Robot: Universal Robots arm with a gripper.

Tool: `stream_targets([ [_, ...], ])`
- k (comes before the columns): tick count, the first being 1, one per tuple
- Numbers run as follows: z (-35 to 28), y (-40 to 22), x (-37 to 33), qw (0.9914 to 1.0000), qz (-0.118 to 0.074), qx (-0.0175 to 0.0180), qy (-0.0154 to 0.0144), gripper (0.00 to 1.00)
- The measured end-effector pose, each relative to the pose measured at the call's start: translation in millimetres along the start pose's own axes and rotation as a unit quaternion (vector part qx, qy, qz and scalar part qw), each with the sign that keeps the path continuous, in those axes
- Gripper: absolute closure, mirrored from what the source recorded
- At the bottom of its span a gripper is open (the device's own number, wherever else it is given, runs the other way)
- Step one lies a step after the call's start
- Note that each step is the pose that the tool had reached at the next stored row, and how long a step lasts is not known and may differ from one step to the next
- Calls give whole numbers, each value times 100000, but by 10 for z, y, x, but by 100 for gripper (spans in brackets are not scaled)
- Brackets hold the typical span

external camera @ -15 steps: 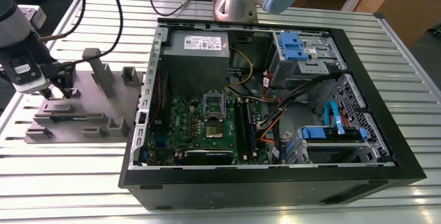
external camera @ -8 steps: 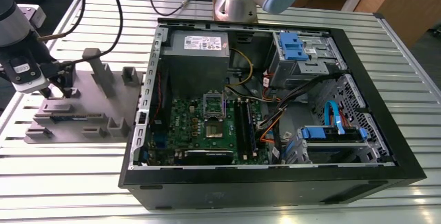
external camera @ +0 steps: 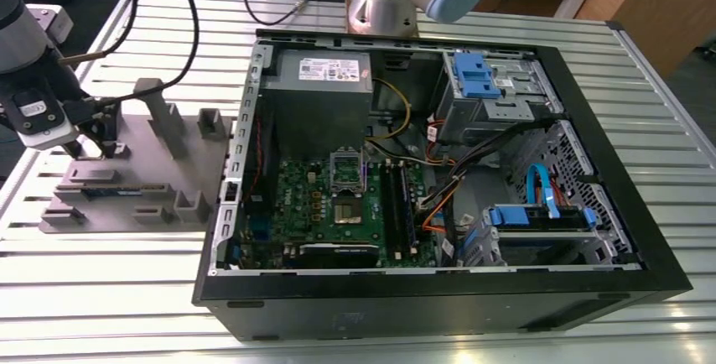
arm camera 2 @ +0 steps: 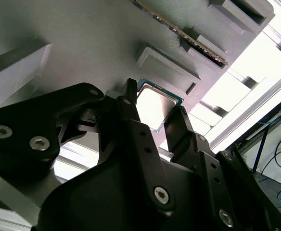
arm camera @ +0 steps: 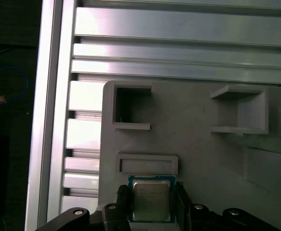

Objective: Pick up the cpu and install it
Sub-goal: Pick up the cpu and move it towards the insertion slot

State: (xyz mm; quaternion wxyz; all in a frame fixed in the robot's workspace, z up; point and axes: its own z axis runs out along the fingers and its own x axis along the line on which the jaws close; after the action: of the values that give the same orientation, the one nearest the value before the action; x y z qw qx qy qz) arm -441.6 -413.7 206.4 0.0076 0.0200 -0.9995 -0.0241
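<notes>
Your gripper [arm camera: 152, 192] hangs over the grey fixture block [external camera: 146, 188], which sits on the slatted table [external camera: 112, 297] near the edge at the exterior view's left; the cpu [arm camera: 151, 202] is held flat between the fingertips over a spot close to one edge of that block, just beside a narrow raised slot and not far from an open square pocket; a memory module [arm camera 2: 179, 31] rests on the same block, apart from the chip

The black fingers [arm camera 2: 131, 115] stand one on each side of the cpu, and in both wrist views their tips meet two opposite edges of it; you can read that as a pinch on the chip, and it appears lifted just clear of the block

The relation that counts: the cpu is straight under the tool, centred between the tips, its shiny top facing up and its sides square to them; being square, it has no long axis to line up

The cpu socket [external camera: 349, 205] sits on the motherboard [external camera: 302, 205] inside the open computer case [external camera: 448, 297], well apart from the block, toward the exterior view's right; nothing has been installed there yet, by my judgement
</notes>
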Motion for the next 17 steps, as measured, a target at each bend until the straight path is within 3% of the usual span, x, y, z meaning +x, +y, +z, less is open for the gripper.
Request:
stream_targets([
  [17,-119,6,1,100000,0,-5,-8,53],
])
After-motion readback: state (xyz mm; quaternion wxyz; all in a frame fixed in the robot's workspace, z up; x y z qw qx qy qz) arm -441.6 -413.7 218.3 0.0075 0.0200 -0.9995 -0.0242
